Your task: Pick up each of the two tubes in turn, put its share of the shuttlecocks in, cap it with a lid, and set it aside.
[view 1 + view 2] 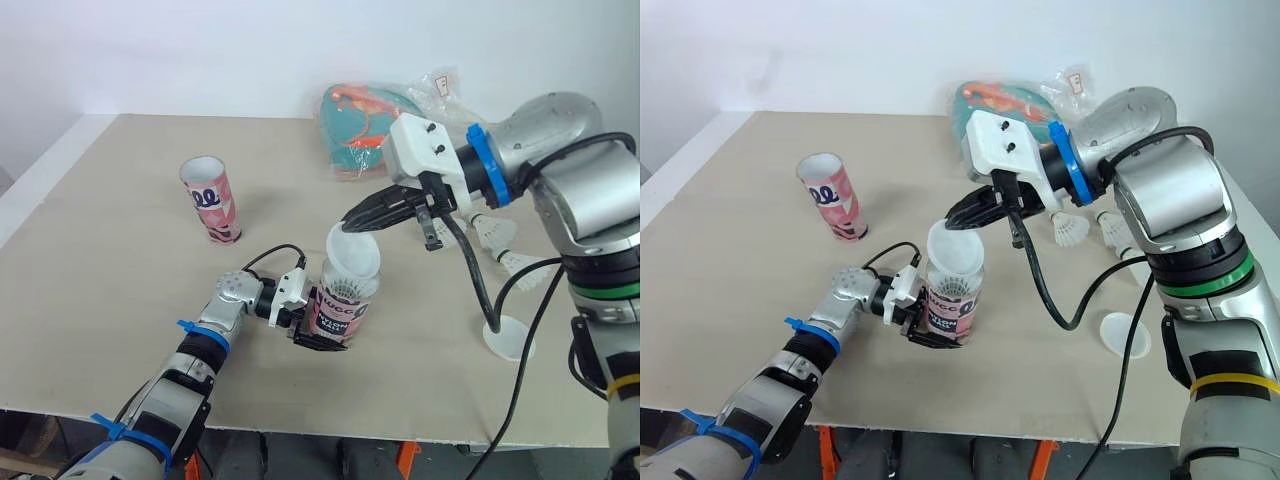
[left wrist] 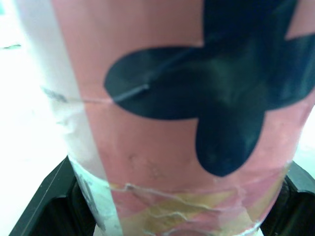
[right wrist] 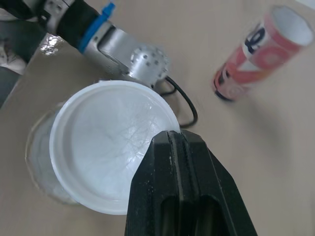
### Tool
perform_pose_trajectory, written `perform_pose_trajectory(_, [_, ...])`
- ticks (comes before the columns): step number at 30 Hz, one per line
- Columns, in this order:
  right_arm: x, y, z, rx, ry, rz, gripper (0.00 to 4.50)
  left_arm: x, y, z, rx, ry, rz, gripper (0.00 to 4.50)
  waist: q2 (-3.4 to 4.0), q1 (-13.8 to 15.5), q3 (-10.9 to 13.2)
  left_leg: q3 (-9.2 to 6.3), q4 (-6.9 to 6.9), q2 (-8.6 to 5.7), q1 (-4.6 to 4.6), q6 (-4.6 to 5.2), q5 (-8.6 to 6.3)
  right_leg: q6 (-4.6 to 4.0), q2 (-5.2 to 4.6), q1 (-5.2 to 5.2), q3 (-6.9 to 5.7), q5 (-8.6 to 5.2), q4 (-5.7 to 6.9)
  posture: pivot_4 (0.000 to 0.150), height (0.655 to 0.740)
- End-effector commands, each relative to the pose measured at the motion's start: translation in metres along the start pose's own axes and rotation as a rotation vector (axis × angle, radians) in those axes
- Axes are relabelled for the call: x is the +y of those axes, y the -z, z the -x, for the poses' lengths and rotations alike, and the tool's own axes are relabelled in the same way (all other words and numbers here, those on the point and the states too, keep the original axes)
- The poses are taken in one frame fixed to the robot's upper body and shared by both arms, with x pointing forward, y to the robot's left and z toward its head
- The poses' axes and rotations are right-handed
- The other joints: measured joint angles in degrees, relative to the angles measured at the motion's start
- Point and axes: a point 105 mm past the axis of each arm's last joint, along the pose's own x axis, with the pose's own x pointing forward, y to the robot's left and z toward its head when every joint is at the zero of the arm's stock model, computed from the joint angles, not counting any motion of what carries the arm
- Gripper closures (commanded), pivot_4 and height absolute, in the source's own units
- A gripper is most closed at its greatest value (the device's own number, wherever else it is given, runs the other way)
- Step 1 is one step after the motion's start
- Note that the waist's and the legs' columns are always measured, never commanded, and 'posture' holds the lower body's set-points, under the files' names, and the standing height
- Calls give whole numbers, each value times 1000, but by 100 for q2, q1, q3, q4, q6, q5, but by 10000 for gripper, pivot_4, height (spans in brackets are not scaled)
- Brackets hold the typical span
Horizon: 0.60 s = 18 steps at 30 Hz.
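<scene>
My left gripper is closed around a pink-and-black tube that stands upright near the table's front edge; its side shows close up as the tube in the left wrist view. Over the tube's mouth my right gripper is shut on the rim of a white lid, which sits tilted on the opening; the lid is held by its far edge. A second pink tube stands open and upright at the back left. Three shuttlecocks lie on the table to the right.
Another white lid lies flat at the front right, next to my right arm's black cable. A teal bag in clear plastic rests at the back edge.
</scene>
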Motion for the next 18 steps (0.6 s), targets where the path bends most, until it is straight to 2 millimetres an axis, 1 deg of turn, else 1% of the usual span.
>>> perform_pose_trajectory(1, [3, -3, -1, 37, -23, 69, 44488, -7, 20, 4, 68, -1, 69, 8440, 0, -5, 0, -1, 0, 0, 1, 0, 0, 1, 1, 0, -1, -1, 0, 1500, 7400])
perform_pose_trajectory(4, [8, 6, -5, 87, -49, 89, 44488, -8, 20, 5, 70, -4, 72, 8440, 0, -24, 0, -2, 0, 1, 5, 0, 1, 13, 1, 0, -2, -7, 0, 1500, 7400])
perform_pose_trajectory(10, [16, 8, -12, 105, -95, 121, 44488, -8, 22, 8, 74, -13, 76, 8440, 0, -24, 0, -2, -2, 1, 7, -4, 3, 13, 1, 0, -2, -7, 0, 1500, 7400])
perform_pose_trajectory(15, [14, 10, -16, 121, -82, 141, 44488, -8, 22, 10, 73, -20, 78, 8440, 0, -30, 0, -2, -2, 2, 8, -6, 4, 13, 2, 0, -2, -6, 0, 1500, 7400])
perform_pose_trajectory(18, [8, 2, -16, 102, -57, 160, 44488, -9, 23, 11, 75, -21, 81, 8440, 1, -32, 0, -2, -3, 2, 10, -6, 4, 11, 2, 0, -2, -6, 1, 1500, 7400])
